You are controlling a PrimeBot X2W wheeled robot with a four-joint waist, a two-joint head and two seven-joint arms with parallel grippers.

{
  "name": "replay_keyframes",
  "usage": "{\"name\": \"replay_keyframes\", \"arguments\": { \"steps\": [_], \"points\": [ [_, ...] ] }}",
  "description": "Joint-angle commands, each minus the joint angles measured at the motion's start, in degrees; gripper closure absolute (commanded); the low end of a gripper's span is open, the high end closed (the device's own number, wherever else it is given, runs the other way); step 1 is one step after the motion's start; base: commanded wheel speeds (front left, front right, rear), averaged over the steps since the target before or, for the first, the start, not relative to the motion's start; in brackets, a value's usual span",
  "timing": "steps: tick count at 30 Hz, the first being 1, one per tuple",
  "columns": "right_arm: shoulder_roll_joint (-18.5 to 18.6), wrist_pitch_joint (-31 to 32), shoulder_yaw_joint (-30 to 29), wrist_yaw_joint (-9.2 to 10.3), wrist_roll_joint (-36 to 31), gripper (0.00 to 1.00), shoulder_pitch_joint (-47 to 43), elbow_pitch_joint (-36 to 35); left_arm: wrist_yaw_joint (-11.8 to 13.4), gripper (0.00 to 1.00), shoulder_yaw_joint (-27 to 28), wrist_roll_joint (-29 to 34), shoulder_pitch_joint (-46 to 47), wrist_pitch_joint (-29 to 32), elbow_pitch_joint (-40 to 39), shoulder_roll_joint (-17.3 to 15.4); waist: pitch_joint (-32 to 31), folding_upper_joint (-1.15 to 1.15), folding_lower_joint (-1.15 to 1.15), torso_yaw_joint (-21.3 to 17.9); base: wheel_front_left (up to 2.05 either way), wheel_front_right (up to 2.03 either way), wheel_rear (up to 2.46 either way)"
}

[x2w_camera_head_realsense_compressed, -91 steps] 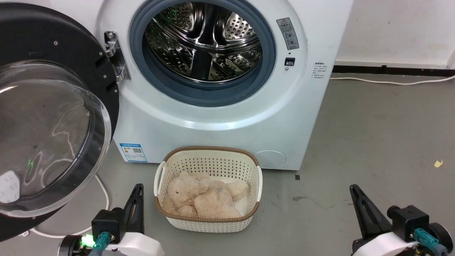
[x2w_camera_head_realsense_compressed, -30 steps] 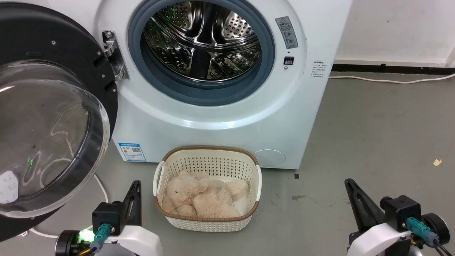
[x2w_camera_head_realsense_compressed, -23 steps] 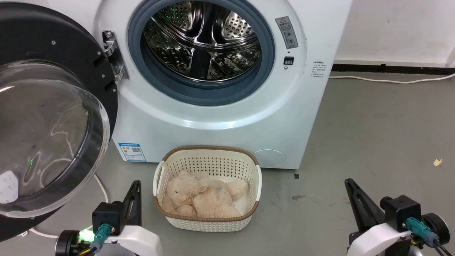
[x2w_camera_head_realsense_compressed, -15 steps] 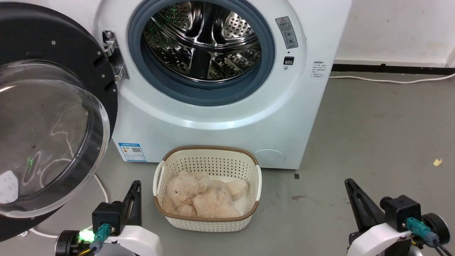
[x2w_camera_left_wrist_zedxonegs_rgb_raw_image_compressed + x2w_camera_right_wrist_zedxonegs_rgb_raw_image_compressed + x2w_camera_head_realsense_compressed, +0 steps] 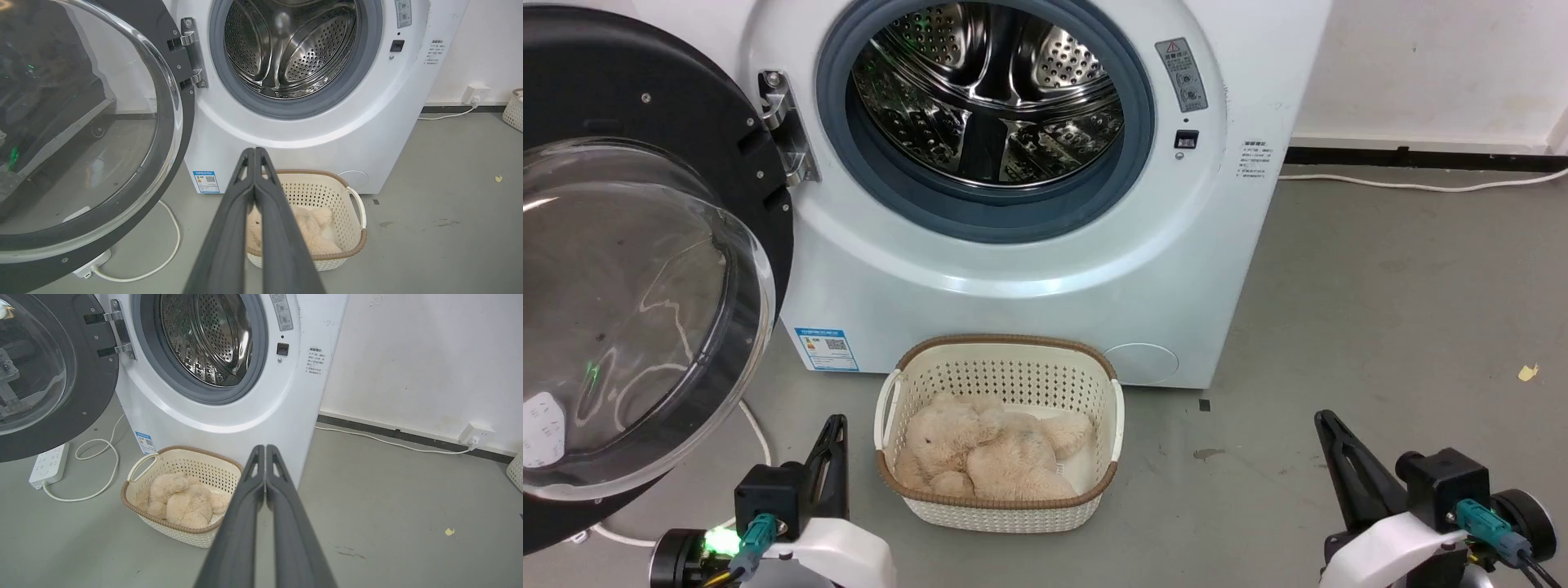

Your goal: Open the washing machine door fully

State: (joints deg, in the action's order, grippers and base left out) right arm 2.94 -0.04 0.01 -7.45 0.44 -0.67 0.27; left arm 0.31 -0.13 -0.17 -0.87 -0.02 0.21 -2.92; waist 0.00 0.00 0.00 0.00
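Grey floor (image 5: 1380,310); white wall (image 5: 1421,65)

**Washing machine** (image 5: 1029,286): white body; grey-blue gasket (image 5: 988,222); bright steel drum (image 5: 980,90) dotted with rows of round holes; blue sticker (image 5: 827,349) with white print.
**Washing machine door** (image 5: 629,82): glossy black rim, clear glass bowl.
**Laundry basket** (image 5: 1005,376): cream, grid of small holes, brown woven rim.
**Plush toy** (image 5: 980,457): pale beige.
**Floor** (image 5: 1380,327): plain grey, with one yellow scrap (image 5: 1529,375).
**Wall** (image 5: 1421,65): white, with black skirting (image 5: 1421,159) and a white cable (image 5: 1421,189).
**Power strip** (image 5: 49,465): white.
**My left gripper** (image 5: 254,152) and **my right gripper** (image 5: 265,448): dark grey fingers. Each wrist carries a teal plug (image 5: 1490,523). My left wrist shows a green light (image 5: 719,539).
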Motion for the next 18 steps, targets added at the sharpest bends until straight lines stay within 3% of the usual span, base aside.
{"name": "replay_keyframes", "arguments": {
  "steps": [1, 18],
  "points": [
    [-0.1, 0.0, 0.0, -0.03, -0.4, 1.00, 0.7, -0.3, -0.3, 1.00, 0.1, 0.2, 0.9, 0.0, -0.2, 0.0, 0.0, 0.00, 0.00, 0.0, 0.00, 0.00, 0.00],
    [-0.1, 0.0, 0.0, -0.03, -0.4, 1.00, 0.7, -0.3, -0.3, 1.00, 0.1, 0.2, 0.9, 0.0, -0.2, 0.0, 0.0, 0.00, 0.00, 0.0, 0.00, 0.00, 0.00]
  ]
}}
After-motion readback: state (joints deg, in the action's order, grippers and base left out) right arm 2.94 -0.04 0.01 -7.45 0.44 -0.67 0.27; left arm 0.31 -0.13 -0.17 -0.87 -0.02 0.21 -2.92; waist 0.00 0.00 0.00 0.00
